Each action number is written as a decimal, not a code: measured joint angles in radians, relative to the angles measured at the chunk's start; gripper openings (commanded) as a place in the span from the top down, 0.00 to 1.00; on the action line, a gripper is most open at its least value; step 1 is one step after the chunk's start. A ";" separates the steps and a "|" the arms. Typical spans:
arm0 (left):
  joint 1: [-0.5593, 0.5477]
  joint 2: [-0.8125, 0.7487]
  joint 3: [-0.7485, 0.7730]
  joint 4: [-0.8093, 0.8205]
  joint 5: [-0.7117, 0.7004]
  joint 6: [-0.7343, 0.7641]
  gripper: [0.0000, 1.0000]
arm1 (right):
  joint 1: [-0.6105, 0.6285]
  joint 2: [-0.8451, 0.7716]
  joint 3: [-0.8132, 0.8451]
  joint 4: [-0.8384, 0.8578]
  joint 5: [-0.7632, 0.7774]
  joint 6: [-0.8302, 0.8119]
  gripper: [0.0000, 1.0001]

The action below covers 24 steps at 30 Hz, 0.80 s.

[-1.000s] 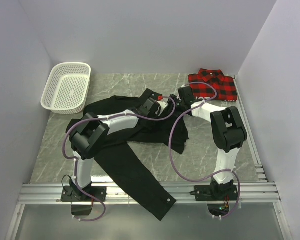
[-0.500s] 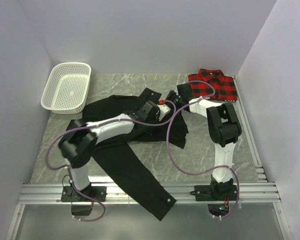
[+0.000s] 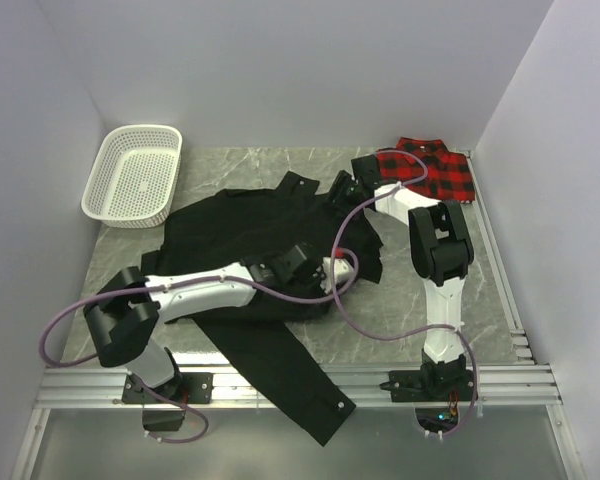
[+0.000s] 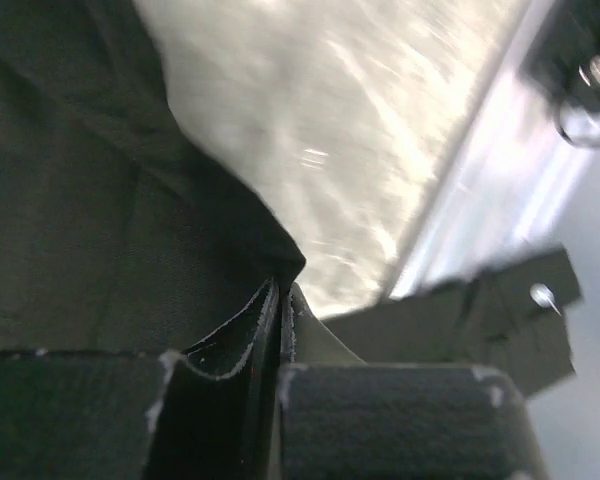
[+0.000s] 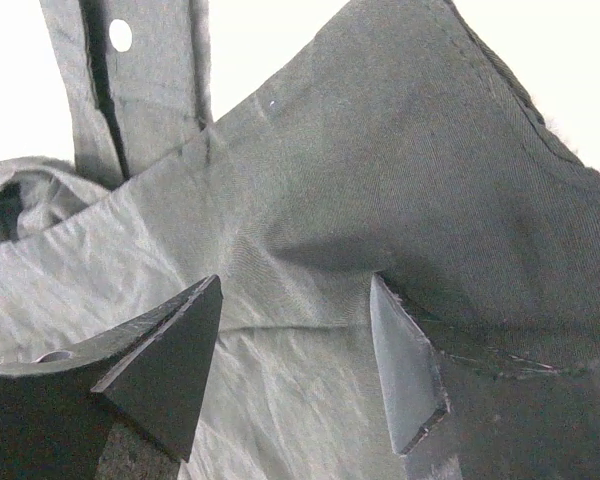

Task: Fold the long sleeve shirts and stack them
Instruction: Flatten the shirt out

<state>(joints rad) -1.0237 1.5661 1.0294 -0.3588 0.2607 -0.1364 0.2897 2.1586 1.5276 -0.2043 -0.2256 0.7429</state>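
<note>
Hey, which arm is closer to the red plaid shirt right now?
Right. The right arm ends just beside the red plaid shirt, over the black shirt. The left arm ends farther off, at that shirt's near edge.

Can't read the worktop from the left wrist, all motion smear. Losing the black shirt's near middle under the left arm. Losing the plaid shirt's left edge behind the right arm.
</note>
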 measured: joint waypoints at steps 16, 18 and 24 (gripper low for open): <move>-0.095 0.074 0.050 -0.002 0.031 -0.027 0.26 | -0.012 0.039 0.174 -0.097 0.042 -0.132 0.15; -0.091 0.051 0.050 0.008 0.012 -0.042 0.20 | -0.012 -0.026 0.126 -0.102 0.060 -0.151 0.14; 0.019 -0.034 0.050 0.040 -0.048 -0.127 0.18 | -0.013 -0.302 -0.080 -0.107 0.119 -0.184 0.20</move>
<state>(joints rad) -1.0046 1.5326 1.0798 -0.3183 0.2127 -0.2630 0.2768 1.8565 1.4471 -0.3115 -0.1062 0.5587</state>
